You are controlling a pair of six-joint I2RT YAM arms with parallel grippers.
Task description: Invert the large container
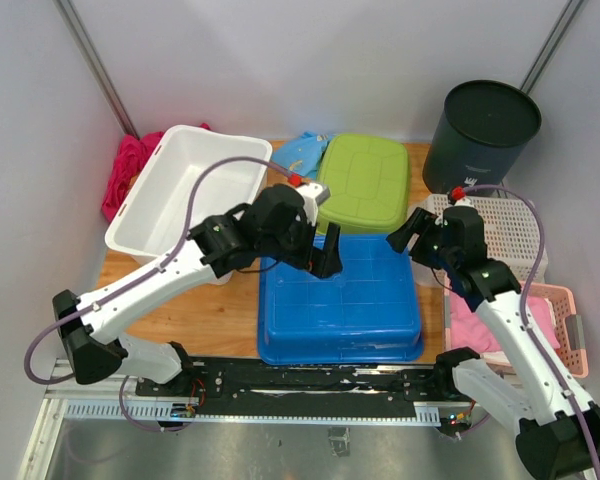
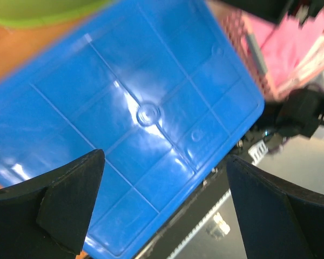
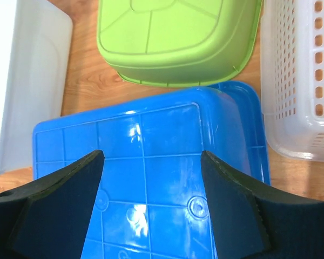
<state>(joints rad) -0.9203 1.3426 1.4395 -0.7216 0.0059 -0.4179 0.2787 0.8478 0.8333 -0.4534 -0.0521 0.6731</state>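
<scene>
The large blue container lies bottom up in the middle of the table, its ribbed base facing the camera. It also shows in the left wrist view and the right wrist view. My left gripper hovers over its far left part, open and empty. My right gripper hovers over its far right corner, open and empty. Neither gripper touches the container.
A green container lies bottom up just behind the blue one. A white bin stands at the left with pink cloth behind it. A black bucket, a white basket and a pink basket stand at the right.
</scene>
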